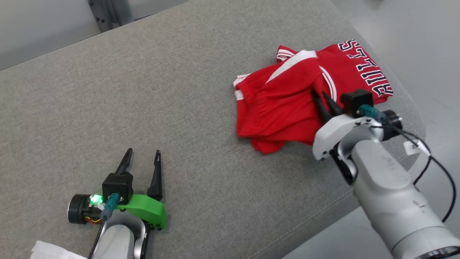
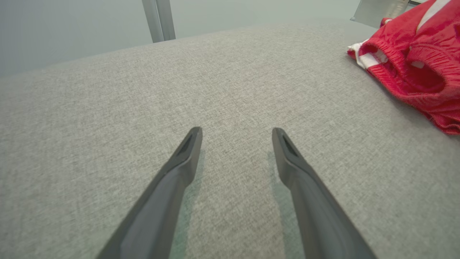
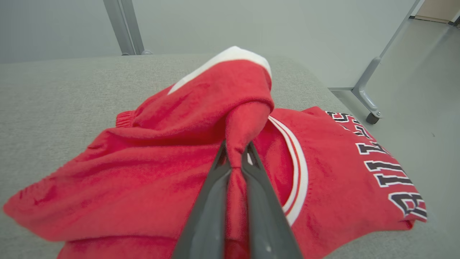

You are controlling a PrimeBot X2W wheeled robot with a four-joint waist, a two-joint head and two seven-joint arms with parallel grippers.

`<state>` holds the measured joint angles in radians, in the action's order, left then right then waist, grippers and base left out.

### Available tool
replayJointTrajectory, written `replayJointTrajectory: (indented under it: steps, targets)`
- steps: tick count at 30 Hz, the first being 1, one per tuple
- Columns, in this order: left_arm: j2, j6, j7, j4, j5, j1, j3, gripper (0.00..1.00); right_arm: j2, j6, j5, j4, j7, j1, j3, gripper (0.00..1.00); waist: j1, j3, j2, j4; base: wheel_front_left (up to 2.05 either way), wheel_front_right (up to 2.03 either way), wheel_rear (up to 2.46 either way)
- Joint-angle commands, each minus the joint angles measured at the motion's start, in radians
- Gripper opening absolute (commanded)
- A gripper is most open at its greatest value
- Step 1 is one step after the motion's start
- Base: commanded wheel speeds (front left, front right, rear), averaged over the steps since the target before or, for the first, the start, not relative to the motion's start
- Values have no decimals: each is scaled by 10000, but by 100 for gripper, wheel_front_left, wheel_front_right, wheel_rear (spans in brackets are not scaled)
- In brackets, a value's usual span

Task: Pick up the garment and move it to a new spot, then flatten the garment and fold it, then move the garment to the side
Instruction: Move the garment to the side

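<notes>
Nearest me, my left pincer (image 1: 143,151) sits low over the grey tabletop (image 1: 143,90), well to the left of the red garment (image 1: 280,104). Its fingers are spread wide with nothing between them. Farther out, my right pincer (image 3: 237,145) is clamped on a raised fold of the garment, red cloth pinched between its nearly closed fingers. The garment lies bunched near the tabletop's right edge, with dark lettering on its far right part. Beyond the garment, to its left, I see a metal post (image 1: 104,14).
</notes>
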<state>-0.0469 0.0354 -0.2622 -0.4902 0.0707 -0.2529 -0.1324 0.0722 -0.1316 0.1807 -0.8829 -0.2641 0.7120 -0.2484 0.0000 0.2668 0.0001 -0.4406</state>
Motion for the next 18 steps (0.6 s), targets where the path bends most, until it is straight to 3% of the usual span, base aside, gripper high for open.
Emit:
replayJointTrajectory:
  steps: [1, 9, 10, 11, 14, 18]
  targets:
    - [-78, 20, -29, -3, -50, -186, 15, 100, 337, 21, -340, -283, 0, 345, 311, 0, 0, 277, -1, 370, 0, 0, 0]
    - [-91, 35, -28, -73, -130, -256, 129, 100, 1898, 21, -2101, -1753, 0, 1330, 2670, 0, 0, 531, -1, 1592, 0, 0, 0]
    - [-93, 30, -29, -85, -142, -243, 152, 100, 2044, 21, -2351, -1819, 0, 1392, 3008, 27, 0, 547, -1, 1699, 0, 0, 0]
    - [-92, 16, -28, -84, -145, -229, 179, 100, 2154, 21, -2709, -1894, 0, 1388, 3364, 100, 0, 554, -1, 1823, 0, 0, 0]
    - [-88, -9, -28, -86, -122, -191, 258, 100, 2267, 21, -3451, -1662, 0, 1340, 4556, 100, 0, 539, -1, 2093, 0, 0, 0]
    - [-81, -104, -29, 37, -35, -166, 391, 100, 1557, 19, -4291, -447, 0, 1061, 5821, 100, 0, 429, -1, 2351, 0, 0, 0]
